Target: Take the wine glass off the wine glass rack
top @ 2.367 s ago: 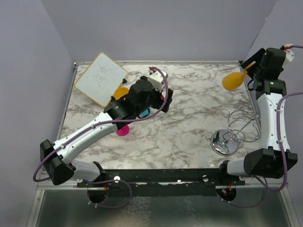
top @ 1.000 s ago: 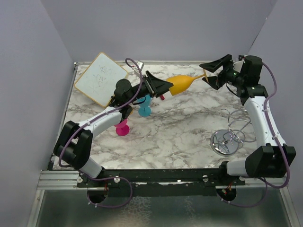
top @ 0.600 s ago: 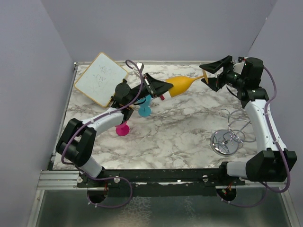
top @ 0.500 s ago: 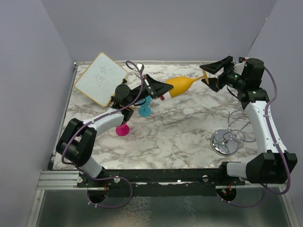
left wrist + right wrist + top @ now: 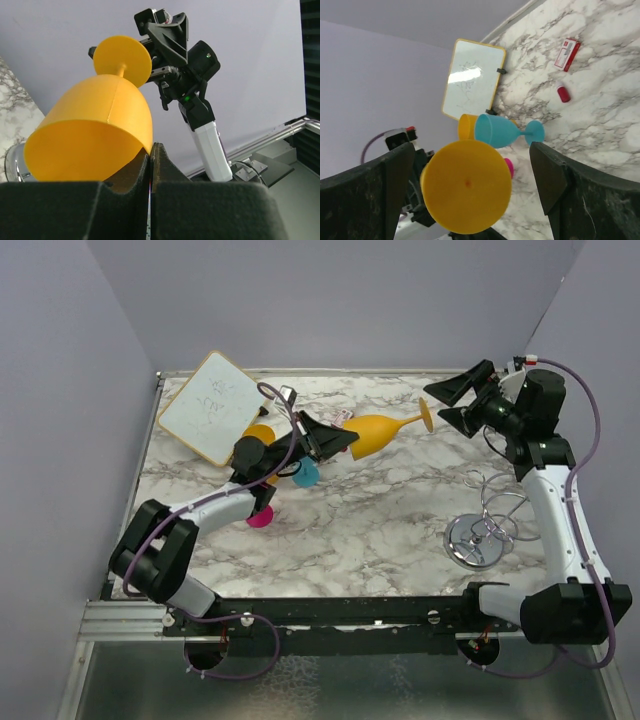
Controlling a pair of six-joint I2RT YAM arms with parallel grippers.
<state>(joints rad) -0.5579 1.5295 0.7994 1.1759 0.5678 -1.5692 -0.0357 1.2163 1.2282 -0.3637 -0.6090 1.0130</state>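
Note:
The orange wine glass hangs on its side above the table, its foot pointing right. My left gripper is shut on the bowl's rim, and in the left wrist view one wall of the bowl is pinched between the closed fingertips. My right gripper stands wide open just right of the foot, apart from it. In the right wrist view the round foot sits between the spread fingers without touching them. The wire wine glass rack stands at the right with no glass on it.
A whiteboard lies at the back left. Below my left arm lie a teal glass, a pink glass and another orange one. A small red-and-white box and a red cap lie on the marble.
My left gripper has shut on the bowl's rim and drawn the glass slightly left. My right gripper has opened wide, let go of the foot and pulled back to the right.

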